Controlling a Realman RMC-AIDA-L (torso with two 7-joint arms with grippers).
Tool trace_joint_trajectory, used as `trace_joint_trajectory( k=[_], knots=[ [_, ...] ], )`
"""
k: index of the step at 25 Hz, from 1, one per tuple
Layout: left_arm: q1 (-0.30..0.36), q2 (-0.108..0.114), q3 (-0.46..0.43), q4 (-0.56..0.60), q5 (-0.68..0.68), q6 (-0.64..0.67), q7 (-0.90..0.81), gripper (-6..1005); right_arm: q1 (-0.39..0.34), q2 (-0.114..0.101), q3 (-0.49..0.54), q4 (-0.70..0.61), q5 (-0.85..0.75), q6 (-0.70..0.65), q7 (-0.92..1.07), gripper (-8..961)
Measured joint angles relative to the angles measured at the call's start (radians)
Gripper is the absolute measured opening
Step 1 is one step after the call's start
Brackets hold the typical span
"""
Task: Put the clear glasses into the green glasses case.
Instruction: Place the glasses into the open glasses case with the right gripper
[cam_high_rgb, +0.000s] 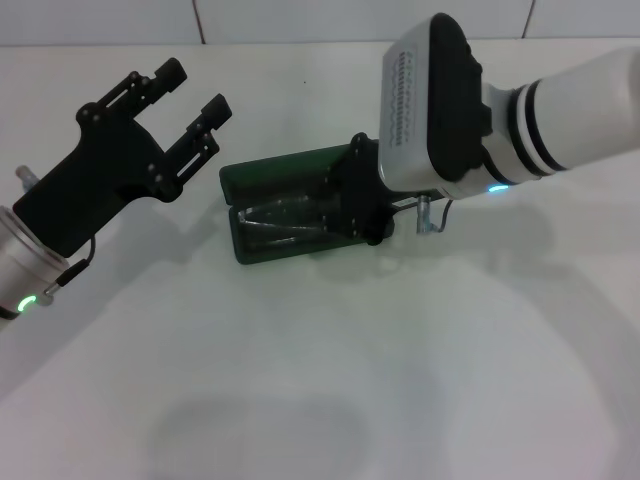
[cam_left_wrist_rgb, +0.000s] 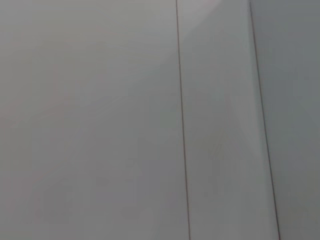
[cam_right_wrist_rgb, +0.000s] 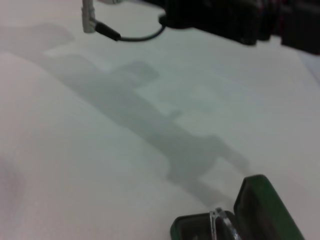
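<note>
The green glasses case (cam_high_rgb: 262, 178) lies open in the middle of the white table, its lid tipped toward the far side. The clear glasses (cam_high_rgb: 272, 226) rest in its dark tray. My right gripper (cam_high_rgb: 355, 200) hangs low over the case's right end and covers that part of the case and glasses. The right wrist view catches the case (cam_right_wrist_rgb: 262, 205) from close by, with the clear frame (cam_right_wrist_rgb: 222, 222) at its tray's edge. My left gripper (cam_high_rgb: 190, 95) is open and holds nothing, raised left of the case and apart from it.
The white table (cam_high_rgb: 320, 380) spreads in front of the case, with a tiled wall behind. The left wrist view shows only pale wall tiles (cam_left_wrist_rgb: 100, 120). The left arm's black body and cable (cam_right_wrist_rgb: 225, 15) cross the far side of the right wrist view.
</note>
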Motion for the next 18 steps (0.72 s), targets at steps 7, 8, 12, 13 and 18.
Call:
trace_joint_trajectory(
  k=[7, 8, 12, 13, 18],
  knots=[
    [-0.002, -0.003, 0.0, 0.001, 0.004, 0.001, -0.002, 595, 0.104, 0.001, -0.001, 0.156, 0.046, -0.016, 0.001, 281],
    [-0.003, -0.003, 0.0, 0.001, 0.005, 0.001, -0.003, 595, 0.113, 0.001, -0.004, 0.174, 0.054, -0.014, 0.001, 282],
    [-0.004, -0.003, 0.0, 0.001, 0.006, 0.001, -0.004, 595, 0.121, 0.001, -0.004, 0.191, 0.063, -0.016, 0.001, 284],
    [-0.005, -0.003, 0.0, 0.0, 0.006, 0.001, -0.004, 595, 0.121, 0.001, -0.004, 0.191, 0.063, -0.024, 0.001, 284],
    [-0.008, -0.003, 0.0, 0.0, 0.012, 0.001, -0.005, 596, 0.121, 0.001, -0.004, 0.192, 0.064, -0.071, 0.002, 287]
  ],
)
